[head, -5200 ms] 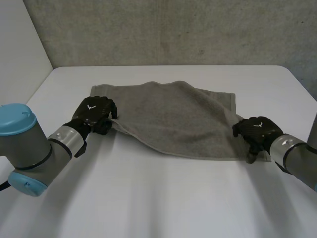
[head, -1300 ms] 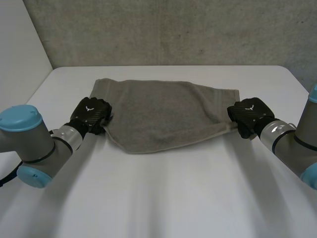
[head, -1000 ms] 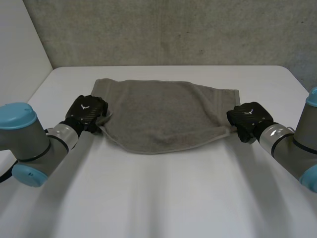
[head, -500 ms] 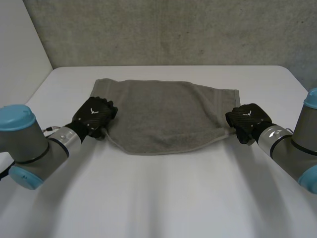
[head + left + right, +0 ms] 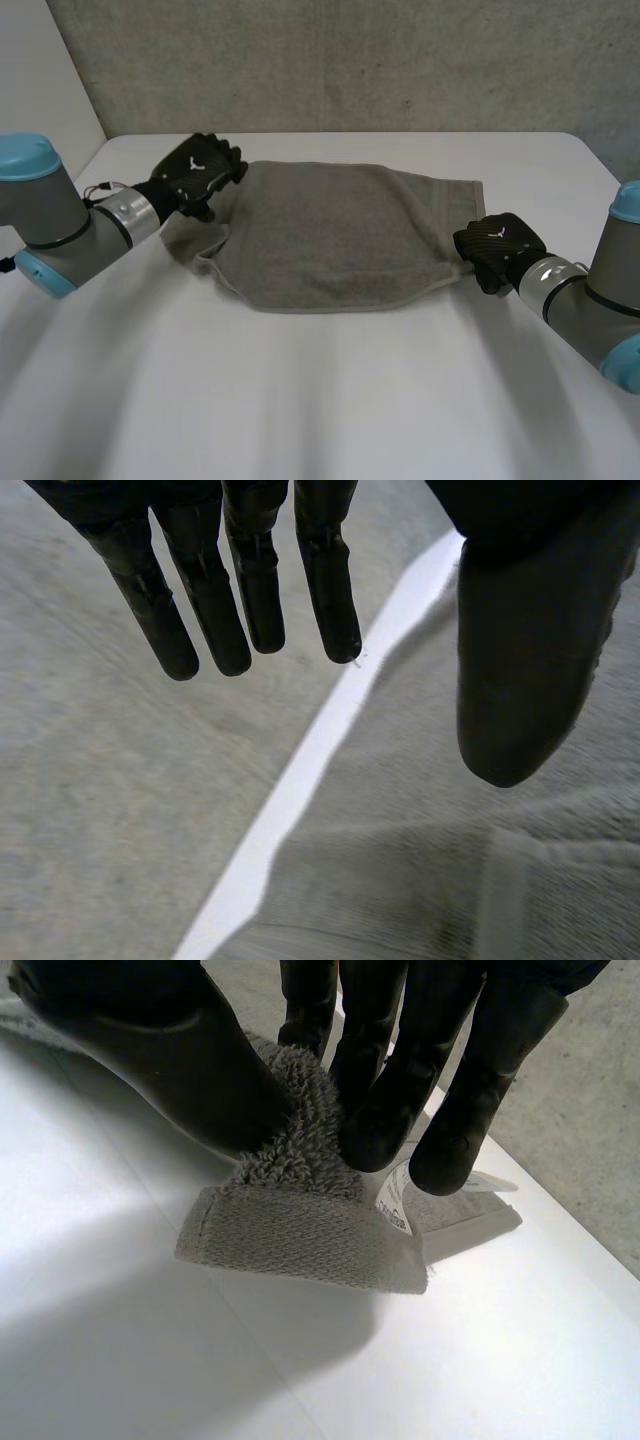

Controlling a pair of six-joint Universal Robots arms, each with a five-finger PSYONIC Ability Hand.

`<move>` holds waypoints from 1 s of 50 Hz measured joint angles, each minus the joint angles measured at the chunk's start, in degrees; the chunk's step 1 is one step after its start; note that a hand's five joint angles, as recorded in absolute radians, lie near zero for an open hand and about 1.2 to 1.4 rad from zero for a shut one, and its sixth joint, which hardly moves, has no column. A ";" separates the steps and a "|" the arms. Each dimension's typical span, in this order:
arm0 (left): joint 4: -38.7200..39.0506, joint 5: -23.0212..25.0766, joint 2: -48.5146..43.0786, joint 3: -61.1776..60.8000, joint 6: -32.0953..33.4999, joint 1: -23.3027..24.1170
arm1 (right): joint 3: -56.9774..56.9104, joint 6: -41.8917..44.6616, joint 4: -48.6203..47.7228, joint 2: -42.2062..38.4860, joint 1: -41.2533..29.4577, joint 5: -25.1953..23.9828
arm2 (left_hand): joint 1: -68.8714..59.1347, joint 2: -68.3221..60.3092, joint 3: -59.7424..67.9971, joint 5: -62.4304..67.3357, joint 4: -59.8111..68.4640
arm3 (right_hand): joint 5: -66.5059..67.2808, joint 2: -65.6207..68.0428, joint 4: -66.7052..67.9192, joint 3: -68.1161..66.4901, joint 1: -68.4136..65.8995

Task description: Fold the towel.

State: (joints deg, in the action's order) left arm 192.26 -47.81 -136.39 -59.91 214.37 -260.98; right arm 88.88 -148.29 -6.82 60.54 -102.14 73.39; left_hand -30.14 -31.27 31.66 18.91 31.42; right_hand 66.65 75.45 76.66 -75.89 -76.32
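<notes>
the table point(image 5: 320, 400) carries the towel point(image 5: 330, 225), doubled and with its near left corner slack. my left hand point(image 5: 203, 168) hangs over the towel's far left corner, fingers point(image 5: 250, 590) straight, apart from the thumb, holding nothing; my right hand point(image 5: 497, 245) pinches the towel's near right corner between thumb and fingers. pulling with the right alone would likely skew or bunch the free left side, and i can't tell whether the left touches cloth.

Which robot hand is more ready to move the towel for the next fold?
Probably the right hand: its thumb and fingers pinch the towel at its near right corner. The left hand is open by the far left corner, holding nothing.
</notes>
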 measured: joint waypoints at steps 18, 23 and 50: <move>-7.54 1.15 -7.05 2.99 12.00 0.06 | -0.46 0.11 -0.10 -0.61 0.46 0.00 | 0.00 0.00 0.00 0.03 0.00 | 0.00 0.00 0.00 0.00 0.00; -7.20 1.13 -7.57 3.06 12.09 -0.04 | -0.47 0.11 -0.10 -0.77 0.46 0.00 | 0.00 0.00 0.00 0.35 0.00 | 0.00 0.00 -0.01 0.00 0.00; -9.28 0.19 -9.18 4.11 12.04 -1.42 | -0.57 0.22 -0.17 -1.13 0.48 0.00 | -8.75 -7.72 7.11 10.23 7.22 | 0.00 0.00 -0.01 0.00 0.00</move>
State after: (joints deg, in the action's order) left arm 182.98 -47.62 -145.57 -55.80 226.40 -262.41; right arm 88.31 -148.07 -6.99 59.41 -101.66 73.39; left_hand -38.89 -38.98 38.77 29.14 38.64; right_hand 66.65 75.45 76.65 -75.89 -76.33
